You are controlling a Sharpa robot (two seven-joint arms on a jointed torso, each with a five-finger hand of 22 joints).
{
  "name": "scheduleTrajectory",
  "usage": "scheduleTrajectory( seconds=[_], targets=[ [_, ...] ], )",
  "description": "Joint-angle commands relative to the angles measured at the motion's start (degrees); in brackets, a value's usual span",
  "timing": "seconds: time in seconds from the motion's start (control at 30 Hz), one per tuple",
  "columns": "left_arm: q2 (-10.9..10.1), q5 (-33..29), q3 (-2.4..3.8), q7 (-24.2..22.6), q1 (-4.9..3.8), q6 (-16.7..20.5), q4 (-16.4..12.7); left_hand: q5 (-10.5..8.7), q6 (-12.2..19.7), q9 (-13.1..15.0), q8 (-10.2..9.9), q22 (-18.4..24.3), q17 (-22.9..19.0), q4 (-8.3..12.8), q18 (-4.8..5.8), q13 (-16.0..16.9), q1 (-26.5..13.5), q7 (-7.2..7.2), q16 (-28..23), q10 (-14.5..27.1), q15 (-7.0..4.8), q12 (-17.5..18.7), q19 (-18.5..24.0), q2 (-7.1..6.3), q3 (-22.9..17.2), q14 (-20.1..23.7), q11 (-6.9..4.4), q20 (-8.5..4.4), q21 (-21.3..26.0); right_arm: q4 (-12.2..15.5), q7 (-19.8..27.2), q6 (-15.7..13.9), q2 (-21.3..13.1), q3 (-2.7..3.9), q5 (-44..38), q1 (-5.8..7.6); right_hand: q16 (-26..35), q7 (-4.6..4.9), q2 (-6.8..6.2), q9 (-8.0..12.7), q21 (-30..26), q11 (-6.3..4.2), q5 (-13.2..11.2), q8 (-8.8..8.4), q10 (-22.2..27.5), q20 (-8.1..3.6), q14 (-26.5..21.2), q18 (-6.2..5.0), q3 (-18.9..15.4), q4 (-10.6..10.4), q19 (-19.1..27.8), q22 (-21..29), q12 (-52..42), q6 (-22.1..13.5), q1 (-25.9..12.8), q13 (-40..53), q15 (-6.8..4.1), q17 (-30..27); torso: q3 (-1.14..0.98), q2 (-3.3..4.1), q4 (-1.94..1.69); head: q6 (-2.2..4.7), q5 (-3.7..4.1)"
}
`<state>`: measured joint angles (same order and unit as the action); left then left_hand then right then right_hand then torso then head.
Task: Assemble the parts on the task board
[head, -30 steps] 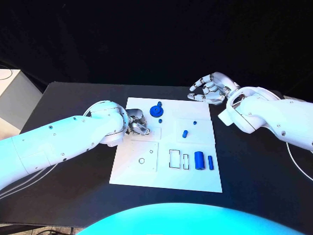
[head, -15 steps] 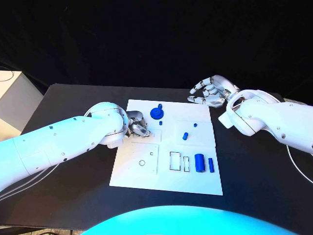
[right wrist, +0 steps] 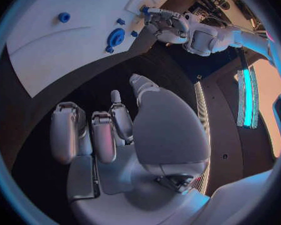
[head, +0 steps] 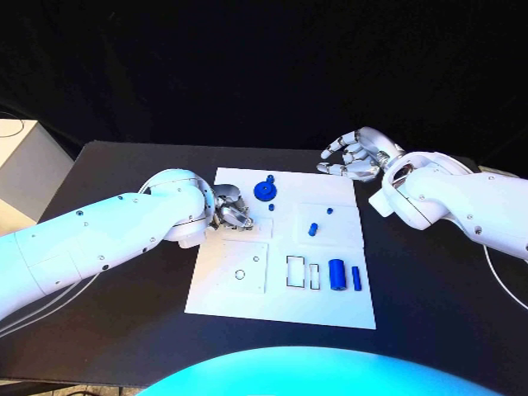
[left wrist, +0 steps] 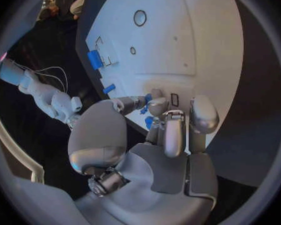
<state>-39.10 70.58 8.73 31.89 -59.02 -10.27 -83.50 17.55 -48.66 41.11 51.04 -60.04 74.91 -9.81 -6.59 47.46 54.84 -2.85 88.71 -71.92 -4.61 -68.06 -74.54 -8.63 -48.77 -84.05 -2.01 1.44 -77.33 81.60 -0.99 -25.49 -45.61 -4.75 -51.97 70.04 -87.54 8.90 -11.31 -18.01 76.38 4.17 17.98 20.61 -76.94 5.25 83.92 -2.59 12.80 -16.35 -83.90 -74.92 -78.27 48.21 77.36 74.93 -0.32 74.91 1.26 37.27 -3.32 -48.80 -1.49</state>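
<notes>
My left hand [head: 226, 208] pinches a small blue part [left wrist: 148, 121] over the task board's [head: 336, 305] left edge. My right hand [head: 357, 155], empty with fingers loosely curled, hovers beyond the far-right corner.

Left hand [head: 229, 208] pinching, fingers curled — right hand [head: 357, 154] raised, loosely open.

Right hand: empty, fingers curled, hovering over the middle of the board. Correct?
Not quite. The right hand is empty with fingers curled, but it hangs off the board, beyond its far right corner over the black table. The head view shows this.
</notes>
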Motion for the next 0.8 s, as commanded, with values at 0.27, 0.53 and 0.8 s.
scheduleTrajectory(
  seconds=[0.27, 0.53, 0.8],
  targets=[
    [0.56, -2.86, 0.62, 0.32, -0.26, -3.14, 1.45, -0.48, -0.96, -0.06, 0.13, -0.11, 12.79, 10.51, 0.8, -0.21, 0.19, 0.83, 0.23, -0.19, -0.31, 0.14, -0.45, 0.77, -10.4, -5.26, 0.03, 0.12, -0.37, -0.15, 0.45, 0.84, 0.18, 0.01, -0.22, -0.18, 0.02, 0.08, 0.17, -0.09, -0.17, 0.07, 0.2, 0.21, -0.07, 0.24, 5.0, -0.29, -0.26, 0.05, -1.95, -7.36, -0.18, -0.5, -0.51, 3.35, 0.13, 11.68, -0.05, 0.08, 0.03, 0.18, 0.09],
    [0.89, -3.98, 0.68, 0.54, -0.42, -4.71, 2.44, -0.52, -0.96, -0.1, 0.12, -0.13, 12.85, 10.49, 0.81, -0.28, 0.19, 0.82, 0.25, -0.17, -0.3, 0.18, -0.46, 0.8, -10.36, -5.28, 0.03, 0.12, -0.38, -0.24, 0.4, 0.94, 0.23, 0.01, -0.21, -0.21, 0.02, 0.08, 0.17, -0.09, -0.17, 0.07, 0.2, 0.21, -0.07, 0.24, 5.0, -0.29, -0.26, 0.05, -1.95, -7.36, -0.18, -0.5, -0.51, 3.35, 0.13, 11.68, -0.07, 0.05, 0.03, 0.08, 0.17],
    [1.48, -4.75, 0.68, 0.75, -0.61, -5.7, 3.68, -0.55, -0.95, -0.12, 0.11, -0.08, 12.82, 10.48, 0.8, -0.44, 0.19, 0.82, 0.24, -0.11, -0.3, 0.27, -0.43, 0.82, -10.32, -5.27, 0.04, 0.12, -0.35, -0.33, 0.38, 1.11, 0.32, 0.0, -0.21, -0.3, 0.02, 0.08, 0.17, -0.09, -0.17, 0.07, 0.2, 0.21, -0.07, 0.24, 5.0, -0.29, -0.26, 0.05, -1.95, -7.36, -0.18, -0.5, -0.51, 3.35, 0.13, 11.68, -0.06, 0.05, 0.01, -0.11, 0.16]
  ],
)
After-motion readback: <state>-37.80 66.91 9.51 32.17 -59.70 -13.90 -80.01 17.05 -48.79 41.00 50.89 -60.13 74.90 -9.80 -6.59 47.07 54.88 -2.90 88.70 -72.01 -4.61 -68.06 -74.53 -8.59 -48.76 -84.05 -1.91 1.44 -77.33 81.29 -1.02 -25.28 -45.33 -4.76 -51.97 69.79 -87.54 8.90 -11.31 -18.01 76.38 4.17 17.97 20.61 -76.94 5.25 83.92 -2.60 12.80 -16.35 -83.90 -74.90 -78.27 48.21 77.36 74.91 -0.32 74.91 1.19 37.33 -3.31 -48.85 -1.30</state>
